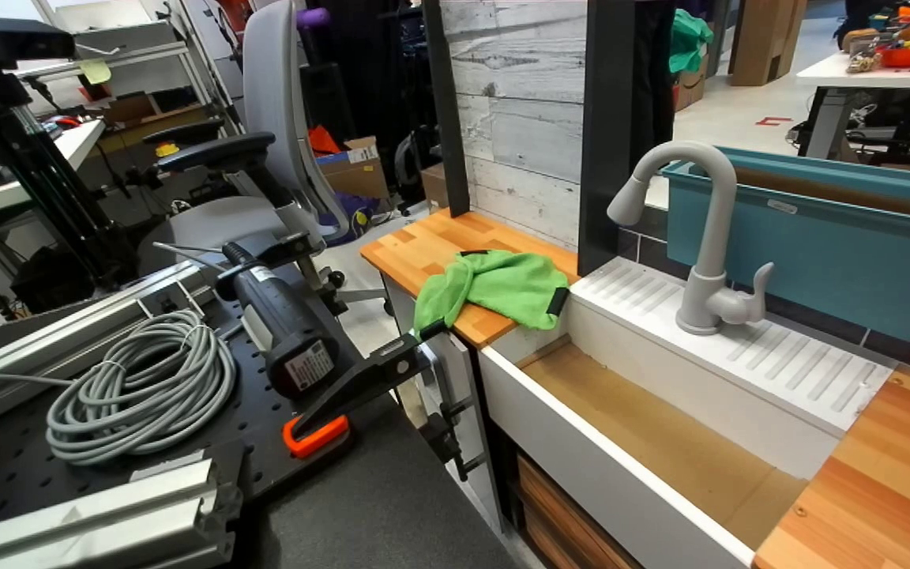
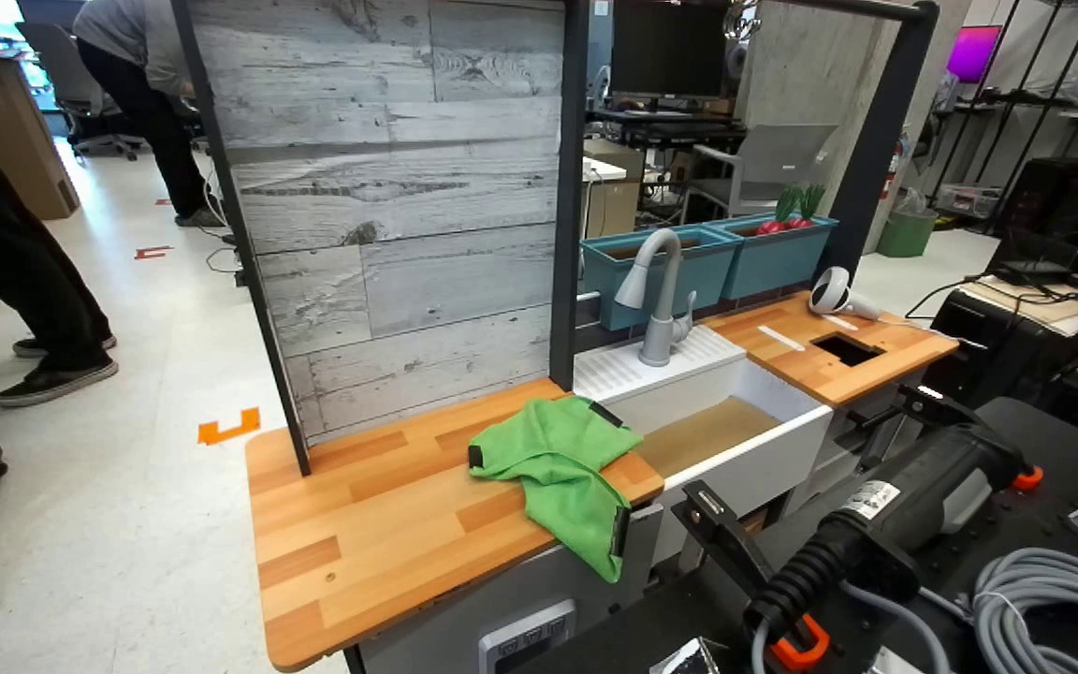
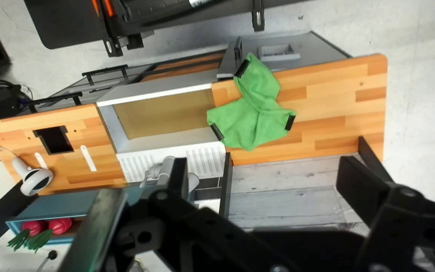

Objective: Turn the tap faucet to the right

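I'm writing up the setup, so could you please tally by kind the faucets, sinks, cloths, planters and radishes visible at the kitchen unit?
Faucet: 1
Sink: 1
Cloth: 1
Planters: 2
Radishes: 2
Total: 7

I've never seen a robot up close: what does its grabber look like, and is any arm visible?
Only the gripper shows, in the wrist view; I see no arm in any picture. The gripper is mostly black, with two blocky fingers carried on angular links that have round, bolt-like pivots. No lettering or cable can be made out on it, though it is blurred.
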